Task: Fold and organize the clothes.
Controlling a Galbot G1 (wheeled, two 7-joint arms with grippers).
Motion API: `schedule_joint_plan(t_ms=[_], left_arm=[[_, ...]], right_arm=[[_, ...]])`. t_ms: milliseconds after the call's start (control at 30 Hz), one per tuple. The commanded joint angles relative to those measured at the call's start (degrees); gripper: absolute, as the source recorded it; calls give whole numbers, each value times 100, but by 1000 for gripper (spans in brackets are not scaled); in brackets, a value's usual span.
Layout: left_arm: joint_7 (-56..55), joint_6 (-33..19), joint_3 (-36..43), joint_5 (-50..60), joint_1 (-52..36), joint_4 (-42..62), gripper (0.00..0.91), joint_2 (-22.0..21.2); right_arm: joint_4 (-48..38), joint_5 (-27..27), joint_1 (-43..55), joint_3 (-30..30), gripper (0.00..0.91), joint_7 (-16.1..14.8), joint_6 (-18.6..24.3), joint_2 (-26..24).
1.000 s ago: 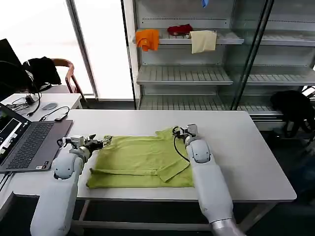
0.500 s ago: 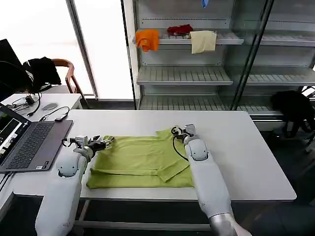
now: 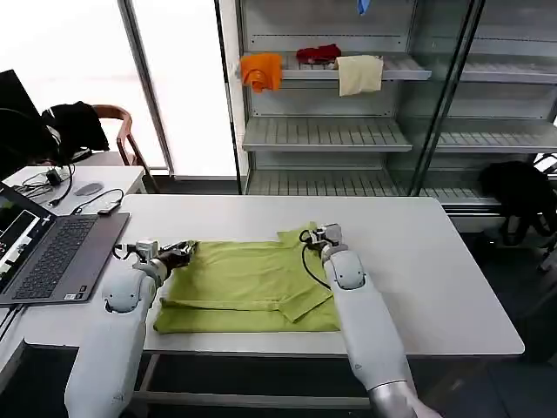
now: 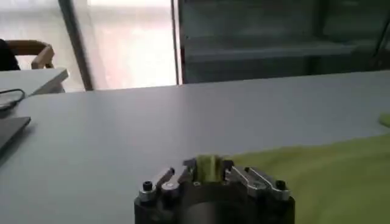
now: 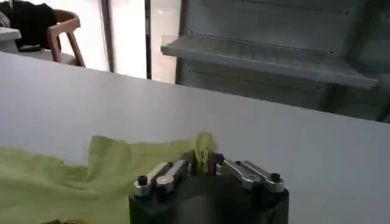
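Observation:
The lime yellow-green T-shirt [image 3: 248, 283] lies partly folded on the white table [image 3: 418, 261], its near edge doubled over and a sleeve flap turned in at the right. My left gripper [image 3: 180, 252] is shut on the shirt's far left corner; a pinch of green fabric [image 4: 206, 165] sits between its fingers. My right gripper [image 3: 315, 233] is shut on the far right corner, where a fold of fabric [image 5: 203, 146] stands up between its fingers. Both corners sit low over the table.
An open laptop [image 3: 48, 252] lies on the table's left end, with cables and a mouse on the small desk [image 3: 78, 178] behind. A shelf unit [image 3: 348, 96] behind the table holds orange, red and cream cloths. The table's right half is bare.
Both grippers have crept slightly inward and toward the table's middle, and have closed on the shirt's far corners. The shirt's far edge has shifted a little with them.

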Motion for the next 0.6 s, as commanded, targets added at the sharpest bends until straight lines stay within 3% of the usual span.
schedule_joint_plan(t_ms=[33,367,600], left_arm=[[14,-7,-3,-60,-17,-99,10,1],[-138,-5,-106,-548,133,-685,10,66],[-171,2,-141,-662,392,-1085,10,124]], right_arm=[[350,337,-45,-23,0,45,-24,279],[1214,851,-232,-152,0,210,-30,276],[1913,1049,-607,-232,0,264,-49,13]])
